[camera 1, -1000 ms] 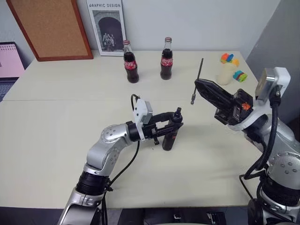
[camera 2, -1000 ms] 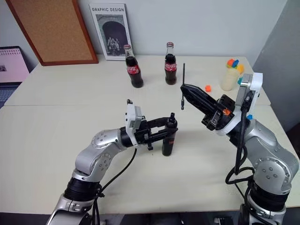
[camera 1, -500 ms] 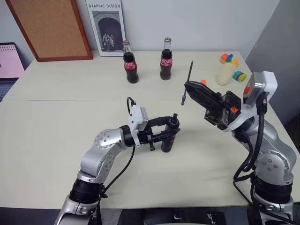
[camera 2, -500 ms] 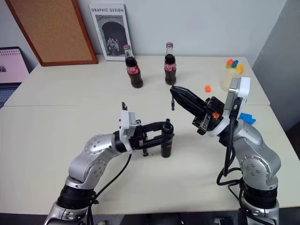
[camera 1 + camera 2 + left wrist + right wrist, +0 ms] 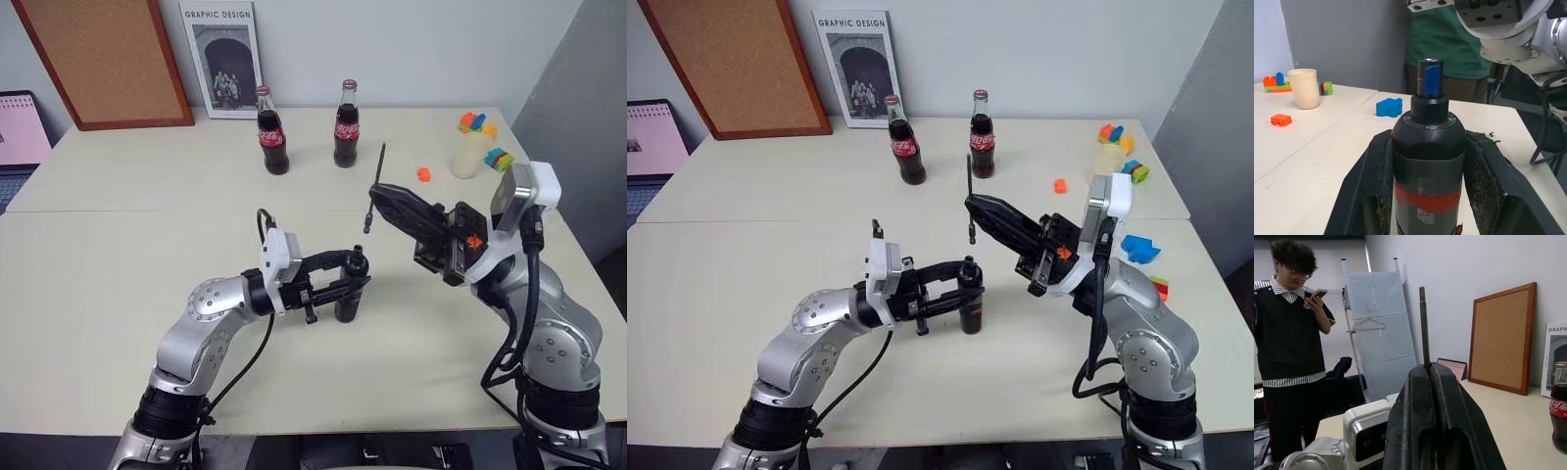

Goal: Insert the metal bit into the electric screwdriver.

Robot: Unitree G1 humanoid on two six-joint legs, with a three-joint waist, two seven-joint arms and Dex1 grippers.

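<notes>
My left gripper (image 5: 353, 281) is shut on the electric screwdriver (image 5: 347, 294), a black cylinder with a red band (image 5: 1428, 197). It holds the tool upright just over the table, with the blue-marked socket end (image 5: 1429, 78) pointing up. My right gripper (image 5: 379, 193) is shut on the metal bit (image 5: 374, 186), a thin dark rod that stands nearly upright. The bit's lower tip hangs slightly above and to the right of the screwdriver's top, apart from it. In the right wrist view the bit (image 5: 1423, 328) sticks out past the closed fingers (image 5: 1449, 396).
Two cola bottles (image 5: 273, 142) (image 5: 346, 124) stand at the back, in front of a poster (image 5: 223, 57) and a corkboard (image 5: 103, 59). A cream cup (image 5: 468, 155) and coloured blocks (image 5: 475, 121) (image 5: 423, 174) lie back right. A person (image 5: 1290, 333) stands beyond the table.
My right gripper has carried the bit leftward and slightly down, toward the screwdriver's top. My left gripper has drawn the screwdriver a little nearer to me. Both grips are unchanged.
</notes>
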